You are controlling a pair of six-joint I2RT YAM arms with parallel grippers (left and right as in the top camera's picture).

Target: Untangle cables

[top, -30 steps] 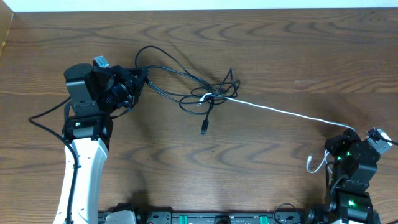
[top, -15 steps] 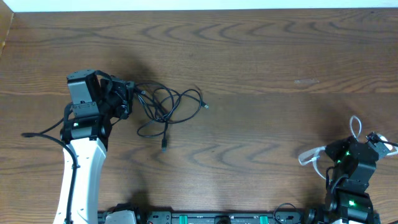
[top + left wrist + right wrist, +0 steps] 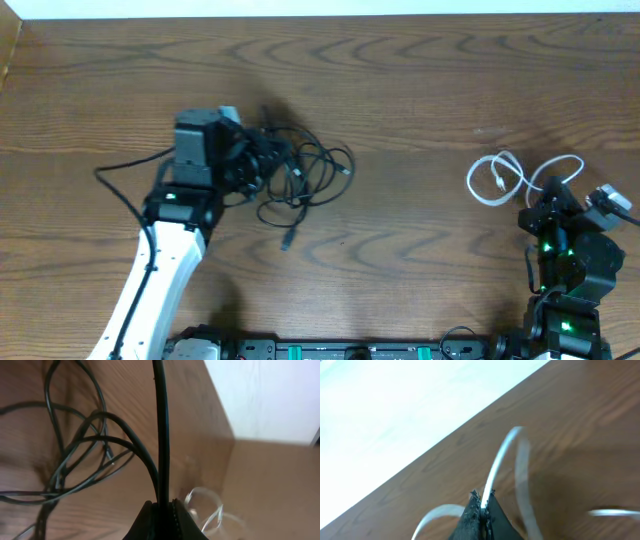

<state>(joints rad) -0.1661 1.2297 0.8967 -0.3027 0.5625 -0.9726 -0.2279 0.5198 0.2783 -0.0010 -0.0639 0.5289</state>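
Pinching one strand between its closed fingers, the left claw (image 3: pixel 161 510) is gripping the black cables (image 3: pixel 305 175). They are lying as a loose tangle of loops on the counter (image 3: pixel 400 80), at about its middle and just beside the claw at its three o'clock. One plug end (image 3: pixel 287 240) is trailing out of the heap toward six o'clock. Over at three o'clock above the counter, well apart from the black heap, the white cable (image 3: pixel 497 180) is curling in a couple of open loops, and the right claw (image 3: pixel 481 502) is squeezing shut on it. These cords are looking light, limp and thin, with smooth jackets that are likely sliding easily past each other, so a hard pull is probably only tightening any knot. The better hold is seeming to be a free plug end or an outer loop, not the crowded core. Counting up, one white cable is showing and two claws are working. The black strands are overlapping too much to number, though more than one is appearing.
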